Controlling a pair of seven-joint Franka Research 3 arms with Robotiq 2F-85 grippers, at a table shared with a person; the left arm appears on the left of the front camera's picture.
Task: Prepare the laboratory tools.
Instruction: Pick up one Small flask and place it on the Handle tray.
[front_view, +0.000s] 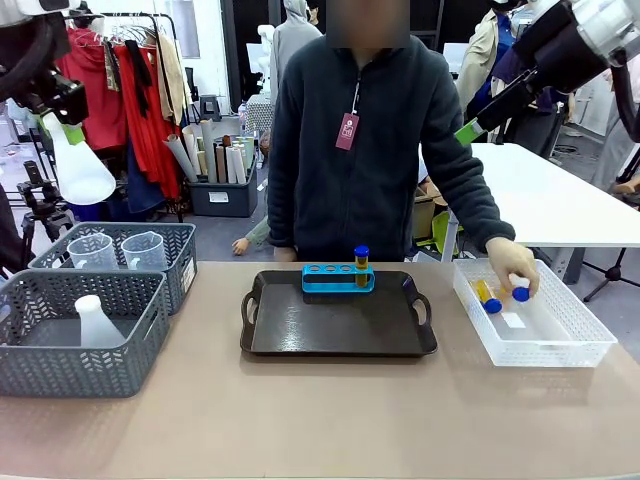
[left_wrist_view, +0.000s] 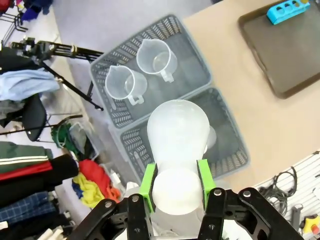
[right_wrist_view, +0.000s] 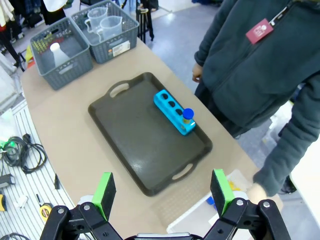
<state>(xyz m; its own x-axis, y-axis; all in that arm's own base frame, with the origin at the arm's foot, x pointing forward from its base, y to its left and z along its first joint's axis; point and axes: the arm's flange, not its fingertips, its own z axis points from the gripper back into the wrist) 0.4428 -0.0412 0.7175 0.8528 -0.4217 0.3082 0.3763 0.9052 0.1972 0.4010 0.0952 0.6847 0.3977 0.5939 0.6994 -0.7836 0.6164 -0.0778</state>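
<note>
While pinching the translucent white conical flask (left_wrist_view: 177, 130) by its neck in the left gripper (left_wrist_view: 177, 182), hovers high above the grey mesh baskets (left_wrist_view: 227, 145), likely bound for the dark handled tray (front_view: 330, 325); holds right gripper (right_wrist_view: 162, 192) spread, empty.

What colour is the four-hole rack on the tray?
The rack is light blue; clearest in right wrist view.

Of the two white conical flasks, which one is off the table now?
The flask gripped at its neck by the left gripper, held up in the air. The other flask stands inside the nearer grey basket.
</note>
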